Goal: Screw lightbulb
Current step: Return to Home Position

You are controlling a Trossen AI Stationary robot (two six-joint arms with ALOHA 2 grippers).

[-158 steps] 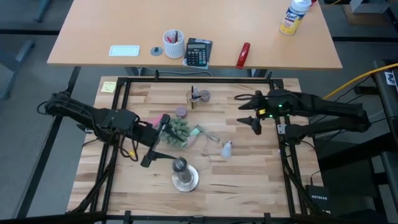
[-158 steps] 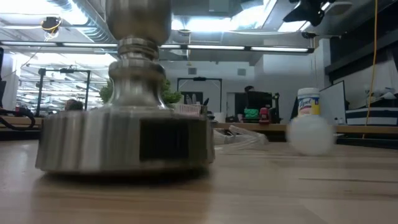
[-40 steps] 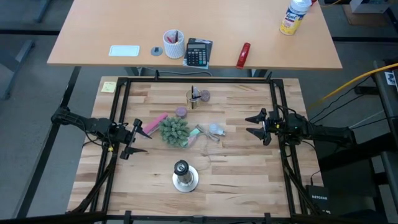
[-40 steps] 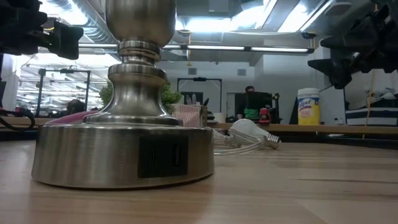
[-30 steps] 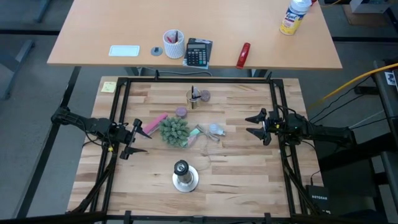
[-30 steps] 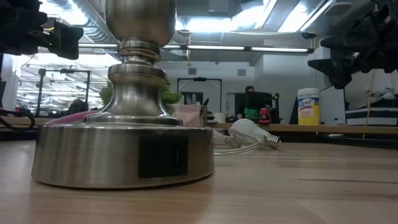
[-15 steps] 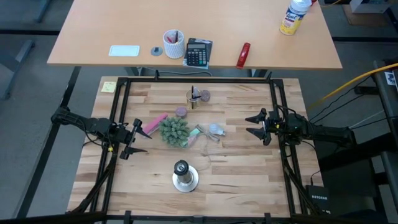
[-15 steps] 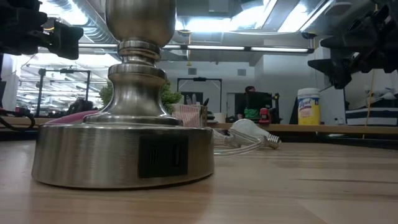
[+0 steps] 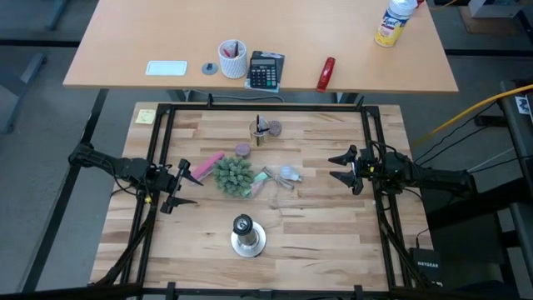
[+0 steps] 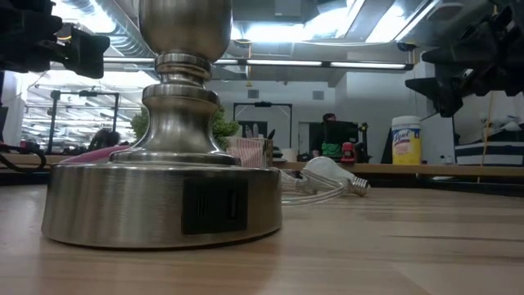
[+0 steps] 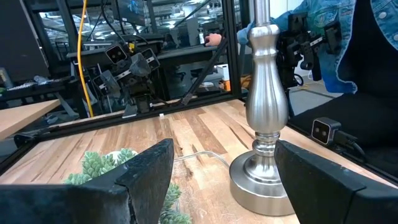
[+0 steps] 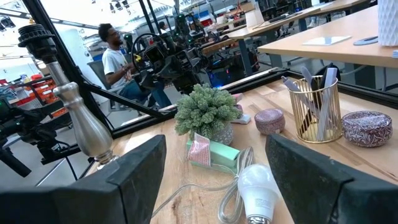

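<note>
Lightbulb (image 9: 289, 173) lies slightly shifted (left gripper (image 9: 190, 184), right gripper (image 9: 333, 167) parked apart, fingers (image 11: 143, 174) wide as before).

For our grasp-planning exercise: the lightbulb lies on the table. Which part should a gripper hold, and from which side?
Probably the frosted globe of the lightbulb, across its widest part, from above with the nearer right gripper. It lies on its side, screw base toward that arm, so jaws on the globe leave the threads free.
</note>
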